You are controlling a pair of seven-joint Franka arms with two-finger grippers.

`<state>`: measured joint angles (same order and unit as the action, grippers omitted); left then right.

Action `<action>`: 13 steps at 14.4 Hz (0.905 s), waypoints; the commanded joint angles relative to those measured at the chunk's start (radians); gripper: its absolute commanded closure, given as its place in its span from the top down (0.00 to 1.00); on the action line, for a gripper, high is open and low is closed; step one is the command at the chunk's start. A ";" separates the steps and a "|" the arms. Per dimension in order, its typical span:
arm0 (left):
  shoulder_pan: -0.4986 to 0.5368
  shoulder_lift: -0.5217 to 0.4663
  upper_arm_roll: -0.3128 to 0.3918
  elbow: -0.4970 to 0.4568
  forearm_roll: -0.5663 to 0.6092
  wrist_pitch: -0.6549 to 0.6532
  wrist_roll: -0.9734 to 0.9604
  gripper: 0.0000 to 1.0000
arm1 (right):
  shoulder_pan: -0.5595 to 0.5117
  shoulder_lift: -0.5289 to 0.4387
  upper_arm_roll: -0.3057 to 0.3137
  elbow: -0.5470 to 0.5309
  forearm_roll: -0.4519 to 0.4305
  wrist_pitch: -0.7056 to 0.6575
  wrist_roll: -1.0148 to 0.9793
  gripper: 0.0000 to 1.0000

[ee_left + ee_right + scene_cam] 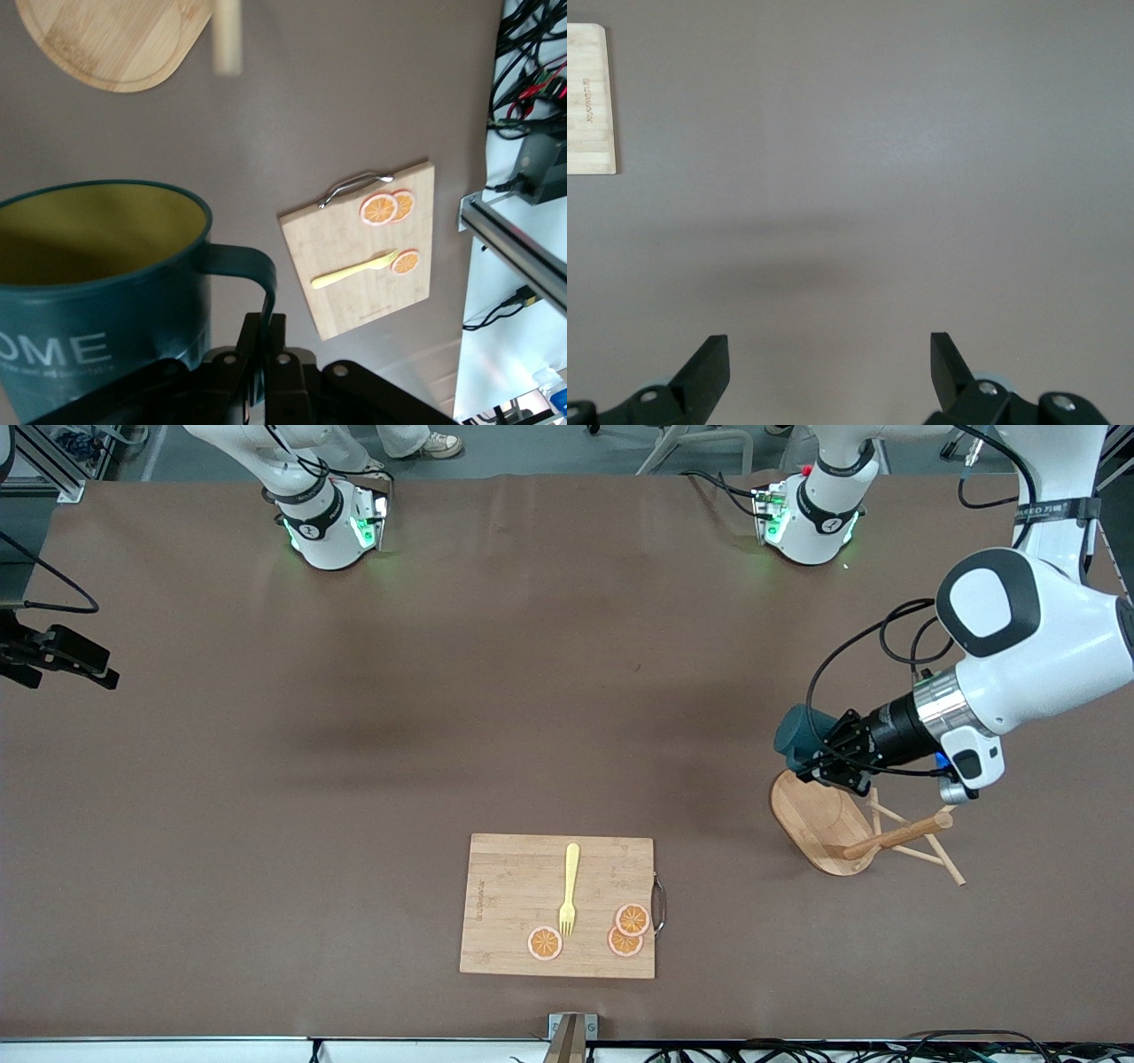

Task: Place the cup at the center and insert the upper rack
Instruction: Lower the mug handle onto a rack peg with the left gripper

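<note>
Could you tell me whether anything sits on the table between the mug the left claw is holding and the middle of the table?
Nothing visible does. The left claw holds the mug by its handle beside the mug tree; from there toward the table's middle only bare surface shows. The cutting board lies nearer the camera, off that path.

Table middle open; obstacles: cutting board (558, 905) near front camera, mug tree (837, 828) standing at left arm's end, beside left gripper (819, 757).
</note>
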<state>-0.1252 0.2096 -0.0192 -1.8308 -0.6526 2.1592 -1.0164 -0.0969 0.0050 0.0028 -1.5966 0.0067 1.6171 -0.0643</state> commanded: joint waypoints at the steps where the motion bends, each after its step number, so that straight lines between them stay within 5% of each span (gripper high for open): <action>1: 0.009 0.048 -0.001 0.073 -0.016 -0.013 0.016 0.01 | 0.002 -0.025 -0.001 -0.026 -0.010 0.001 0.008 1.00; 13: 0.065 0.119 -0.001 0.146 -0.019 -0.013 0.097 0.01 | 0.008 -0.025 0.000 -0.025 -0.010 0.001 0.008 1.00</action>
<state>-0.0663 0.3077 -0.0187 -1.7201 -0.6526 2.1592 -0.9456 -0.0968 0.0050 0.0028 -1.5967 0.0067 1.6151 -0.0643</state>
